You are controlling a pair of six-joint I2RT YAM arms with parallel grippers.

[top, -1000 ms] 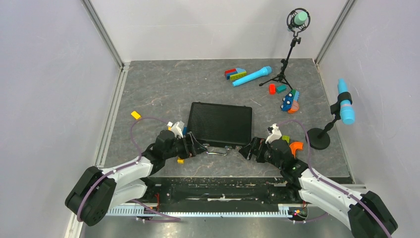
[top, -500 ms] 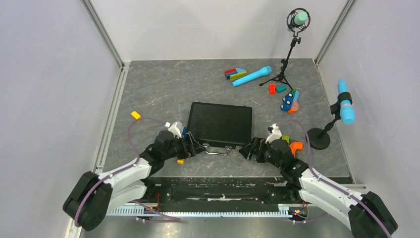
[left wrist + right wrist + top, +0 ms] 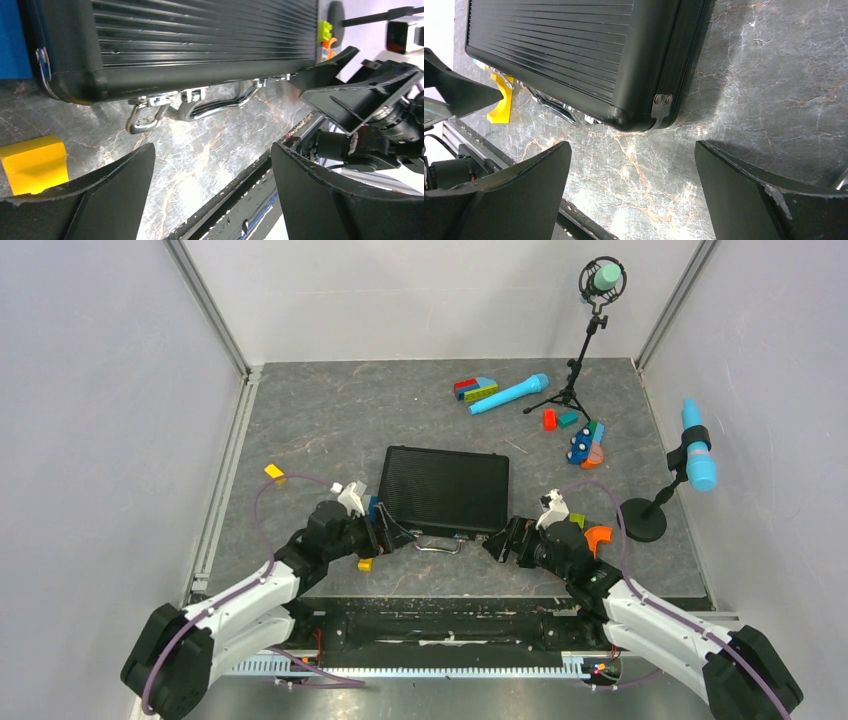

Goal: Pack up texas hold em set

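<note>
Left arm [image 3: 245, 592] and right arm [image 3: 655, 618]: white link covers, black joint housings, bulky black shoulder ends. One purple cable [image 3: 256, 525] loops along each arm. A small white block [image 3: 350, 496] sits on each wrist. The jaws are broad, matte black, with scuffed, chipped edges.

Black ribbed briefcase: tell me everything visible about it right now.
The black ribbed briefcase lies flat and shut on the grey marbled table, ribbed lid up, corners rounded, shell looking like hard plastic. Its near edge carries a chrome handle and silver latches. The left fingers and right fingers stand open at its near corners, gripping nothing.
</note>
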